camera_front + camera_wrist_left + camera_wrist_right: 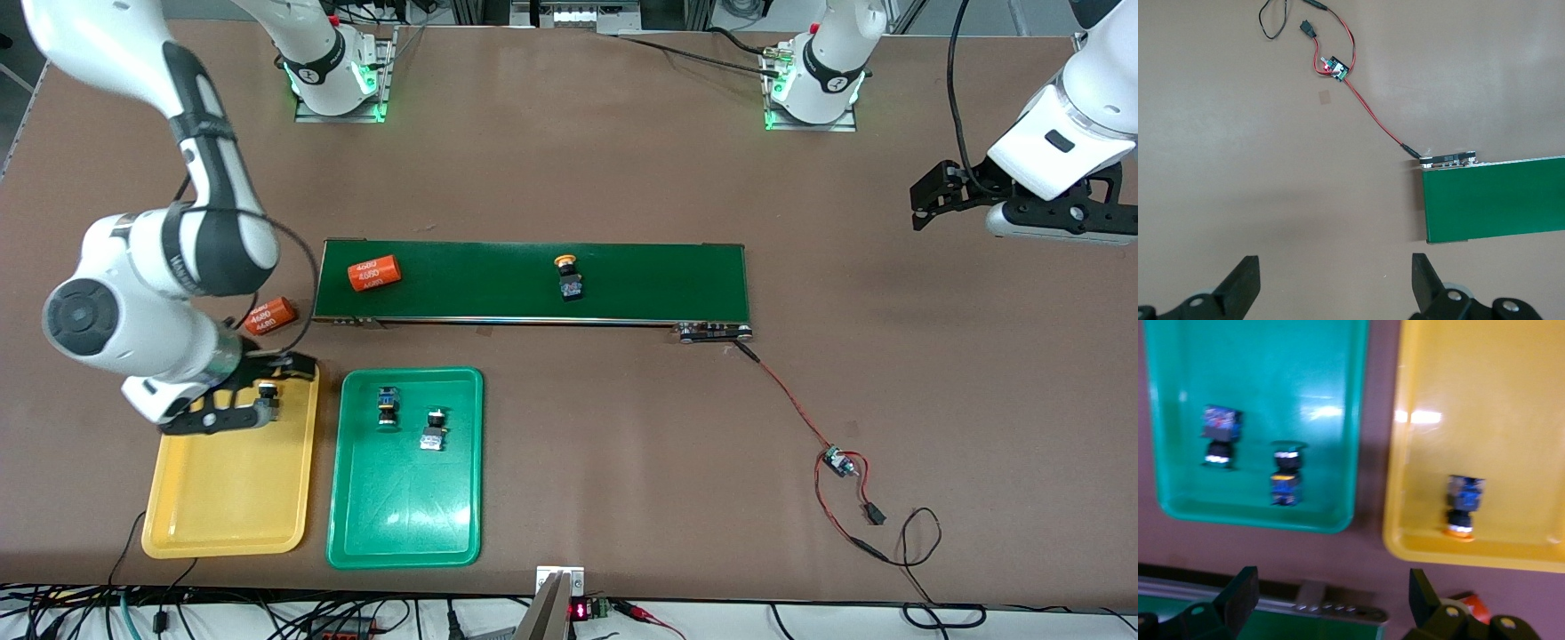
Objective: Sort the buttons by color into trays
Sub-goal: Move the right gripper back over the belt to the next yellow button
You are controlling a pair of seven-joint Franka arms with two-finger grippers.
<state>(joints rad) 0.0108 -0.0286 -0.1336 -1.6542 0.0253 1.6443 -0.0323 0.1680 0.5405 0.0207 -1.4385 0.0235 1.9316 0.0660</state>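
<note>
Right gripper (233, 402) hangs over the yellow tray (233, 498) at the end nearest the conveyor belt (533, 282), fingers spread and holding nothing, with a yellow-capped button (1463, 505) lying loose in that tray just below it. Two green-capped buttons (388, 405) (434, 430) lie in the green tray (404, 516) beside the yellow tray, and another yellow-capped button (568, 277) lies on the belt. Left gripper (935, 194) waits, spread wide, over bare table toward the left arm's end.

- A robotics lab or test workshop.
- Two arm bases are bolted to a brown bench (569, 160) on metal plates.
- A small conveyor belt (533, 281) is wired to a bare circuit board (836, 460).
- Loose cables (267, 613) line the bench's edge.
</note>
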